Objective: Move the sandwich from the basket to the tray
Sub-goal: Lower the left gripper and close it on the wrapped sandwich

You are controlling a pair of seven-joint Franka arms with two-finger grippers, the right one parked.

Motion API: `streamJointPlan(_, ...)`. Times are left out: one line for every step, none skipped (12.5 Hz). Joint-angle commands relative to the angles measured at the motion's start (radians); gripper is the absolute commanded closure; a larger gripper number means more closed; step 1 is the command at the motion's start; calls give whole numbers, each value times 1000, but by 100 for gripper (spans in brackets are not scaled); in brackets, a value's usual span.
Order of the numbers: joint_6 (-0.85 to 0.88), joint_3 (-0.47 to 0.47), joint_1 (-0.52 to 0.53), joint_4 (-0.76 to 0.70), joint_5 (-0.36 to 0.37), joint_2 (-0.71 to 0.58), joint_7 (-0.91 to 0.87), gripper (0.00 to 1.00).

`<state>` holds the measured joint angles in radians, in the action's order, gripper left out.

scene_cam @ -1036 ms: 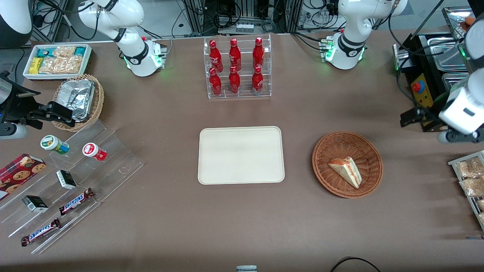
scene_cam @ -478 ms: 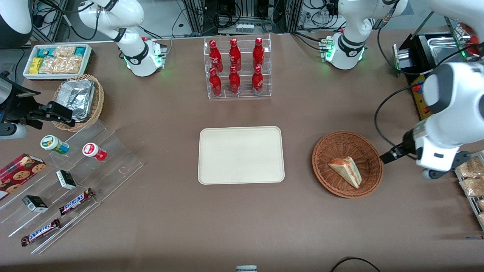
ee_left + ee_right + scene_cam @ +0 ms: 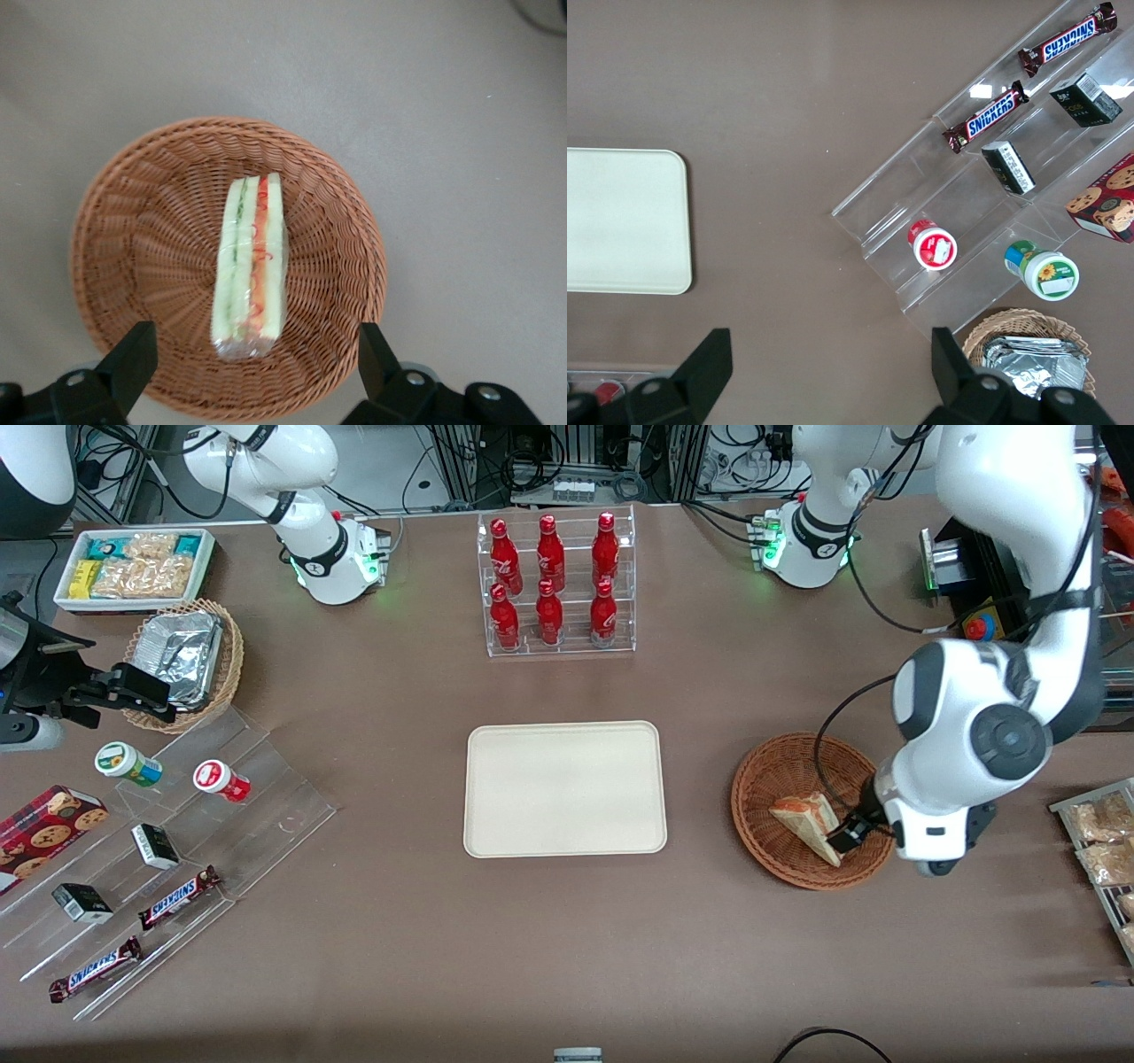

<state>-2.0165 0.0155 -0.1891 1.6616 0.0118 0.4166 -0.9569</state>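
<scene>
Spread wide and holding nothing, the gripper [image 3: 252, 367] hovers over the basket [image 3: 780, 779], its fingers still well above the sandwich [image 3: 806, 825] and not touching it. That sandwich lies in the basket, not yet lifted. The tray [image 3: 564, 788] toward the parked arm's end sits bare, so grasping, carrying and placing all remain.

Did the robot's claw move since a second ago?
Yes. The gripper swung in from the working arm's end of the table and now hangs open over the basket, well above the sandwich, which hasn't moved.
</scene>
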Motion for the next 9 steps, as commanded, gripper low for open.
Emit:
streamJointPlan(-19,7,-24,-9,63,50,-65,0)
streamJointPlan(-36,6,-24,-6,71,54,-81,0)
streamJointPlan(-48,6,-24,12,74,56,-85,0)
streamJointPlan(-65,6,-24,35,76,53,-85,0)
streamJointPlan(-88,6,-24,55,77,48,-85,0)
streamJointPlan(-108,4,-24,66,76,48,-85,0)
streamJointPlan(-126,3,-24,78,76,48,-85,0)
streamJointPlan(-148,-2,-24,95,76,48,-85,0)
streamJointPlan(-174,-2,-24,125,76,44,-85,0)
